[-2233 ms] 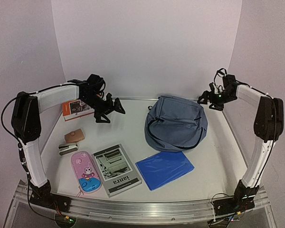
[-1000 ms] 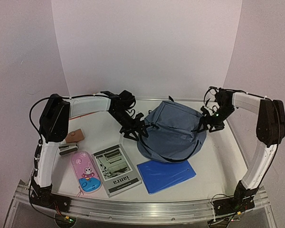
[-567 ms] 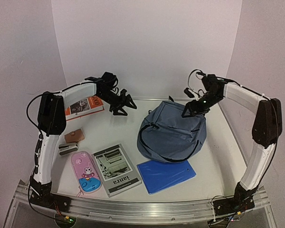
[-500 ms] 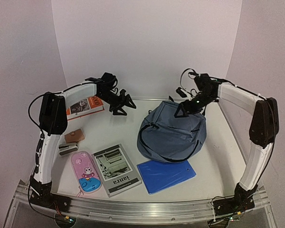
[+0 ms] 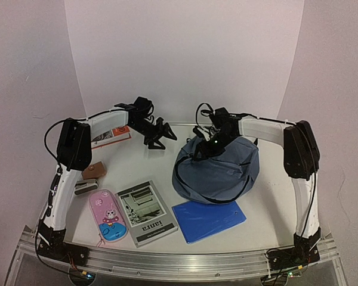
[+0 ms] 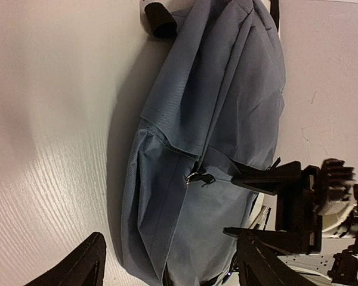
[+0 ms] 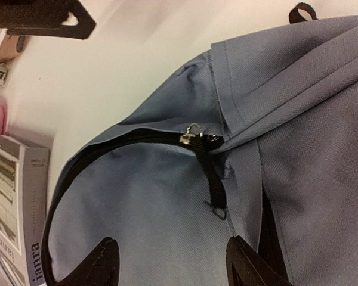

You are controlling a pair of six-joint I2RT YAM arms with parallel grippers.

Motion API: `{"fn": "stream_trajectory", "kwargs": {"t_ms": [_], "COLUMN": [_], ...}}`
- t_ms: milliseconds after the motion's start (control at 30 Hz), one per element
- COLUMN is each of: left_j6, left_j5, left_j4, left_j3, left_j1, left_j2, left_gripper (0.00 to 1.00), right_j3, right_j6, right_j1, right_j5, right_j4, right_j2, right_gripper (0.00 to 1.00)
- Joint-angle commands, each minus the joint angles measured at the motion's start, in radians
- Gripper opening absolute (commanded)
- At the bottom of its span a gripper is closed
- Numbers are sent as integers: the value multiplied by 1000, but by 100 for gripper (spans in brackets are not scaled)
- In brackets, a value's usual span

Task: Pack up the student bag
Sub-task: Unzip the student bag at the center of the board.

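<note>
The student bag (image 5: 221,170) is a slate-blue backpack lying in the middle right of the table. Its dark zipper curves along the left side to a metal slider (image 7: 194,137) with a black pull strap (image 7: 212,176). My right gripper (image 5: 205,146) hovers over the bag's upper left corner; in the right wrist view this gripper (image 7: 173,265) is open, its fingers astride the fabric just below the pull strap. My left gripper (image 5: 160,134) is open just left of the bag; in the left wrist view it (image 6: 170,265) faces the bag's side and holds nothing.
An orange book (image 5: 110,134) lies at the back left. A brown wallet (image 5: 94,171), a stapler (image 5: 85,187), a pink pencil case (image 5: 107,216) and a grey book (image 5: 146,213) lie front left. A bright-blue folder (image 5: 207,219) lies in front of the bag.
My right gripper has swung left across the top of the bag to the zipper slider, and its jaws have narrowed. My left gripper has edged right towards the bag.
</note>
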Motion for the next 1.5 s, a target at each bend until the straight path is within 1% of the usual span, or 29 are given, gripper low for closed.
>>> {"fn": "stream_trajectory", "kwargs": {"t_ms": [0, 167, 267, 500, 600, 767, 867, 900, 933, 1000, 1033, 1067, 1100, 1133, 1467], "left_j6": [-9, -10, -10, -17, -18, -18, -19, -19, -20, -20, -20, -20, -20, -19, -30], "left_j5": [9, -17, -26, -35, -39, -39, -37, -36, -36, -35, -35, -35, -34, -33, 1], "left_j4": [39, 56, 51, 49, 52, 51, 50, 50, 50, 52, 51, 52, 53, 54, 86], "left_j3": [31, -27, -30, -33, -40, -37, -31, -29, -29, -26, -24, -24, -23, -21, 22], "left_j1": [2, 2, 2, 2, 2, 2, 1, 1, 2, 1, 2, 2, 2, 2, -2], "left_j2": [-14, -52, -59, -64, -69, -66, -63, -62, -62, -62, -62, -63, -62, -62, -29], "left_gripper": [75, 75, 76, 76, 76, 75, 75, 75, 76, 75, 75, 75, 75, 75, 75], "right_j3": [84, 144, 163, 152, 156, 198, 222, 228, 233, 237, 239, 239, 237, 232, 85], "right_j6": [20, 15, 13, -9, -15, -30, -41, -44, -47, -48, -51, -56, -62, -68, -161], "right_j1": [-2, -2, -2, 0, 1, 1, 1, 1, 2, 1, 1, 1, 1, 1, 8], "right_j5": [51, 52, 51, 40, 57, 108, 95, 80, 59, 23, 12, 4, -1, -7, -50], "right_j4": [36, 35, 35, 35, 35, 35, 35, 35, 36, 35, 35, 35, 34, 34, 30], "right_j2": [70, 147, 174, 145, 146, 210, 241, 246, 247, 243, 236, 229, 219, 208, 10], "right_gripper": [57, 52, 49, 44, 43, 45, 43, 42, 37, 24, 15, 4, 1, 0, 0]}}
